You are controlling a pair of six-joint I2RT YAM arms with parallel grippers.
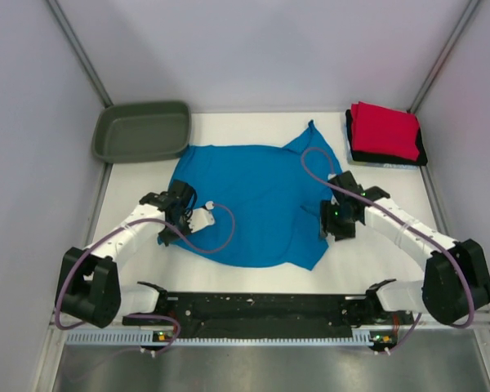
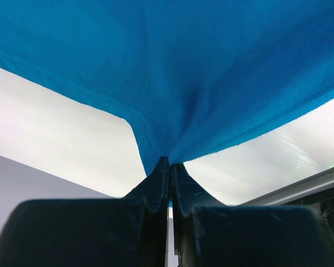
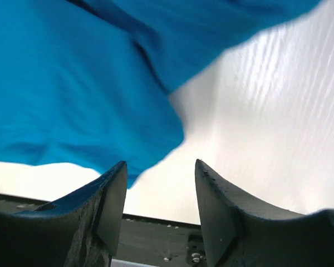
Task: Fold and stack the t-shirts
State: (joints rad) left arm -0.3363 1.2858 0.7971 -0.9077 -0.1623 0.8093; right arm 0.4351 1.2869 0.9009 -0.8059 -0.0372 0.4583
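A turquoise-blue t-shirt (image 1: 253,196) lies spread on the white table, partly rumpled. My left gripper (image 1: 173,222) is at its left hem and is shut on the cloth; in the left wrist view the blue cloth (image 2: 172,78) is pinched between the closed jaws and pulled up into a point. My right gripper (image 1: 331,231) is open at the shirt's right edge; in the right wrist view the blue cloth (image 3: 72,89) hangs beside the left finger, with nothing between the jaws. A folded red t-shirt (image 1: 384,131) lies on a black one at the back right.
A dark olive-green tub (image 1: 141,131) stands at the back left. Grey walls close in both sides and the back. A black rail (image 1: 253,309) runs along the near edge between the arm bases.
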